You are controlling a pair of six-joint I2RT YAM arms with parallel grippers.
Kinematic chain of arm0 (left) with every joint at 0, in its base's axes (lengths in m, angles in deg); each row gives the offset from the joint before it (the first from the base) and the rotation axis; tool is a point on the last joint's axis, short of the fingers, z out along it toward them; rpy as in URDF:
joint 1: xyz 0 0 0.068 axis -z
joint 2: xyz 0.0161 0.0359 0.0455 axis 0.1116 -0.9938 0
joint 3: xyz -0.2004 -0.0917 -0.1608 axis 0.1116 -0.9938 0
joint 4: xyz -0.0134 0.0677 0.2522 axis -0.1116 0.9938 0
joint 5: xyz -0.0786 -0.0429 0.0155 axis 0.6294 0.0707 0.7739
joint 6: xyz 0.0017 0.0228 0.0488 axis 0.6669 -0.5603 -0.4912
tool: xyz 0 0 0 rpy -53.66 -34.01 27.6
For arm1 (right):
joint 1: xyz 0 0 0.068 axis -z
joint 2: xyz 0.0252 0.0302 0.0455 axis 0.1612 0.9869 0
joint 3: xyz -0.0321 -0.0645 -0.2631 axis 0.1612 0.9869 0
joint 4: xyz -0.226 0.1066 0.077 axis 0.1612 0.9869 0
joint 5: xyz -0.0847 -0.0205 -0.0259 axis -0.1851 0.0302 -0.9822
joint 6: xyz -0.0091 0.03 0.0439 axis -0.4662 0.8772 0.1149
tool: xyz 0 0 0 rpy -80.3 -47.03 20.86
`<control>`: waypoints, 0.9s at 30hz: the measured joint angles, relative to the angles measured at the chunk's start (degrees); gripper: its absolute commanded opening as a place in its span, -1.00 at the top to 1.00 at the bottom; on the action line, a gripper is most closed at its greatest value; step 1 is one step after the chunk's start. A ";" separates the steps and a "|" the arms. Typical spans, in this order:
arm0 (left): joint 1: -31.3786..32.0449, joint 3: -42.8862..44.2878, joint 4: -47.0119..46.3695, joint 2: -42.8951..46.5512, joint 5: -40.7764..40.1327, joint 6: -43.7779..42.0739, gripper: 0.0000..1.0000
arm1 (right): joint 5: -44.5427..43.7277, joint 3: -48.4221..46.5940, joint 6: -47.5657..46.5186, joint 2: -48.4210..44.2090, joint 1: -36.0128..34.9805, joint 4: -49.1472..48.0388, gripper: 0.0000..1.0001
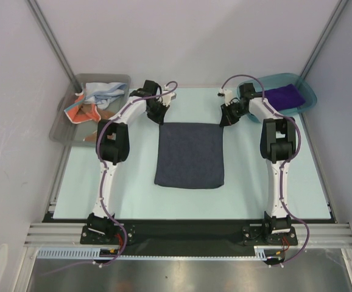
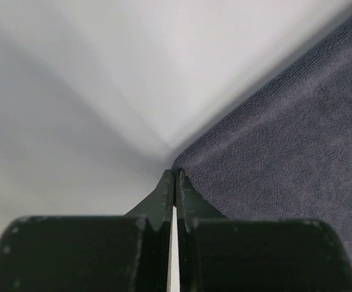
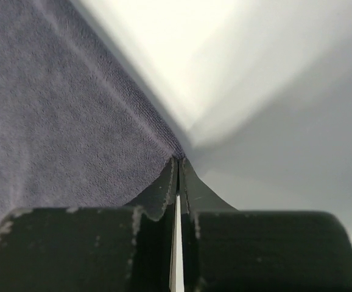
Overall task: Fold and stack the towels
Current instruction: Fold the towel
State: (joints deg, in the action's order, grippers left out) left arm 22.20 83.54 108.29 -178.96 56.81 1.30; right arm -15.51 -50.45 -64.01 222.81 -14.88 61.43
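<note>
The grey-blue towel [image 1: 190, 155] lay flat in the middle of the surface [image 1: 118, 192]. Its far edge faced 12 o'clock. The left pincer [image 1: 162, 118] was clenched at the towel's 11 o'clock corner and the right pincer [image 1: 225, 120] at its 1 o'clock corner. In both wrist views the closed tips met exactly where the cloth came to a point, so each appeared to hold only the very tip of a corner.

That thin bite was the main risk. If the arms lifted and drew the far edge toward 6 o'clock, one corner could slip free, because so little cloth sat between the jaws. The fold would then land crooked or bunched. Uneven travel of the two arms would skew the edge in the same way. Pulling low could also drag the whole towel along the surface instead of doubling it over.

A purple towel [image 1: 284, 95] lay in the teal bin [image 1: 310, 97] at 2 o'clock. An orange-red towel [image 1: 81, 112] and a pale towel [image 1: 103, 91] sat heaped in the grey bin [image 1: 63, 131] at 10 o'clock, not yet folded.
</note>
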 measured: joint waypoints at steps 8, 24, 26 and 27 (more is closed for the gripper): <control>0.11 -3.23 -3.76 5.46 -2.40 0.39 0.99 | -0.42 6.10 -0.13 -5.22 0.02 -5.88 1.00; 0.55 -11.65 -5.77 14.27 -2.73 0.44 0.99 | -2.25 20.52 1.57 -19.32 -1.33 -13.81 1.00; 0.87 -13.57 -5.70 15.56 -3.61 0.55 0.99 | -3.15 22.75 2.12 -21.84 -2.14 -14.53 1.00; 0.98 -14.32 -5.70 16.09 -3.82 0.59 0.99 | -3.63 23.96 2.47 -23.17 -2.60 -14.88 1.00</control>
State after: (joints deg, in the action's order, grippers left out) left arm 23.18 69.22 102.58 -162.87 52.98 1.89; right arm -19.14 -26.50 -61.54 199.64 -17.49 46.54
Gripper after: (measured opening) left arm 0.011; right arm 0.011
